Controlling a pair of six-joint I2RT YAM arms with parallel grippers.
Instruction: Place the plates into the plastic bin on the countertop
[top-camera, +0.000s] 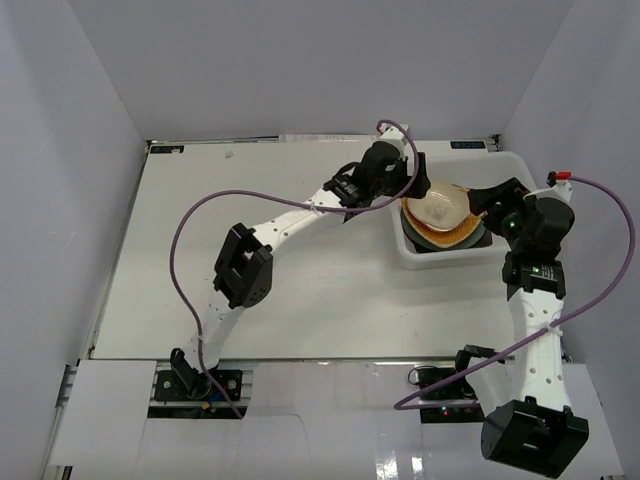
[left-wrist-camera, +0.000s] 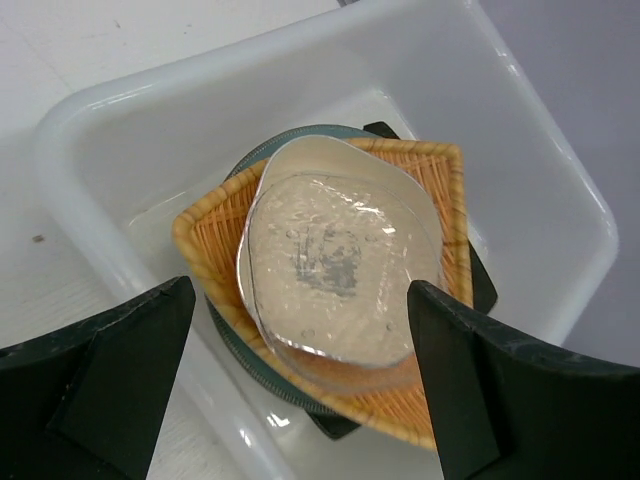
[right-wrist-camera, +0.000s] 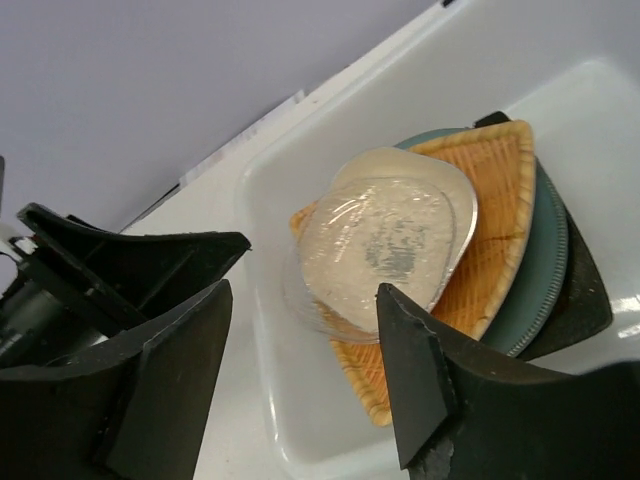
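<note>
- Plates sit stacked in the bin (left-wrist-camera: 90, 170): clear plate (left-wrist-camera: 335, 265) on top, then cream plate, orange plate (left-wrist-camera: 215, 250), teal plate (right-wrist-camera: 545, 270), dark plate (right-wrist-camera: 585, 290) lowest.
- Bin stands at the tabletop's (top-camera: 300, 290) far right.
- Left claw (left-wrist-camera: 300, 290) hangs over the stack, spread wide, empty.
- Right claw (right-wrist-camera: 305, 295) hovers at the bin's right side, fingers apart, gripping nothing.

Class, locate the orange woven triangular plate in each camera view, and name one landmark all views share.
Top external: orange woven plate right of centre, in the plastic bin.
Left wrist: it fills the centre.
Right wrist: it sits centre-right.
Shared landmark: the clear plate lying above it.
</note>
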